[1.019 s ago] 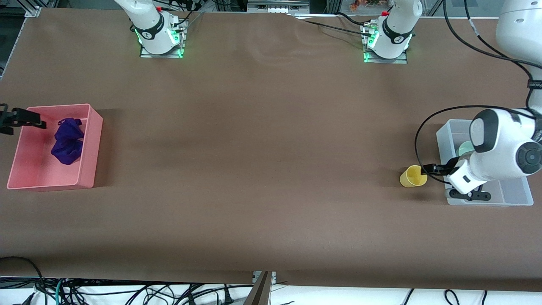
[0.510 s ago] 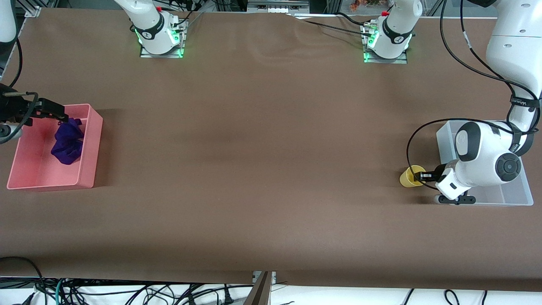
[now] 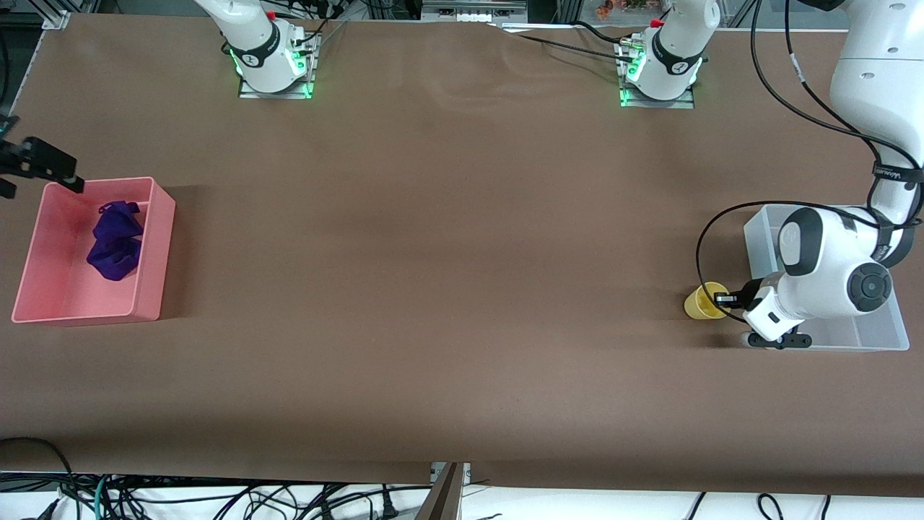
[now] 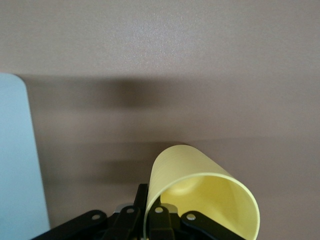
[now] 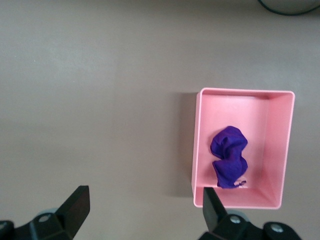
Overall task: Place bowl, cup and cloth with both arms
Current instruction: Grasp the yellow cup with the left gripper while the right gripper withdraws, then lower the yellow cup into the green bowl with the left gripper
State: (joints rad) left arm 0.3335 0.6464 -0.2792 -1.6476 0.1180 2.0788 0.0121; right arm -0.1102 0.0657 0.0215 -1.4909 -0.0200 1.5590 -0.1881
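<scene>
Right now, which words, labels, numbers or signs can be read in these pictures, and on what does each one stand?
None can be read.
Left arm: a dark band bears small white lettering, too small to read.
The cup, the cloth and the pink bin carry no text.

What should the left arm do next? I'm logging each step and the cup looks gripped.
Probably lift the cup and carry it over the clear bin beside it. The left gripper is shut on the cup's rim, one finger inside in the left wrist view, and the cup sits outside the bin. The right gripper is open above the pink bin, where the cloth lies.
</scene>
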